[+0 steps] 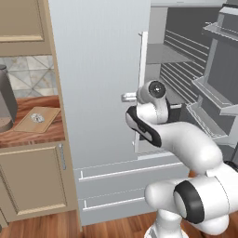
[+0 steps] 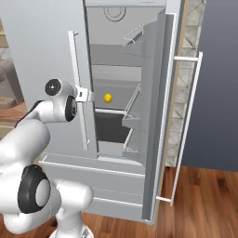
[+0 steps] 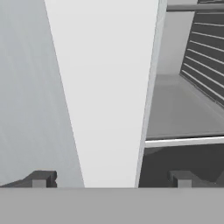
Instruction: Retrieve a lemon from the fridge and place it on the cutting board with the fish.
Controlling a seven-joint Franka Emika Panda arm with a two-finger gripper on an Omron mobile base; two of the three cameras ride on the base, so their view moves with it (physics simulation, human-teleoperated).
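Note:
The fridge point(image 1: 97, 69) has its left door shut and its right door point(image 2: 160, 116) swung wide open. Inside, the lemon point(image 2: 108, 97) sits on a grey middle shelf. My gripper point(image 2: 83, 95) is at the inner edge of the shut left door, about level with the lemon and to its left. In the hand view the gripper point(image 3: 111, 179) is open, its fingertips point(image 3: 41, 178) standing either side of the left door's white handle, nothing held. The cutting board point(image 1: 44, 122) lies on the wood counter left of the fridge, with the fish point(image 1: 37, 118) on it.
A dark coffee machine point(image 1: 5, 100) stands on the counter point(image 1: 32, 135) left of the board. Beige cabinets point(image 1: 32, 181) stand left of the fridge. The open door's shelves point(image 1: 211, 100) jut out on the right, and its long bar handle point(image 2: 188, 125) faces the room. Fridge drawers point(image 1: 121, 186) lie below.

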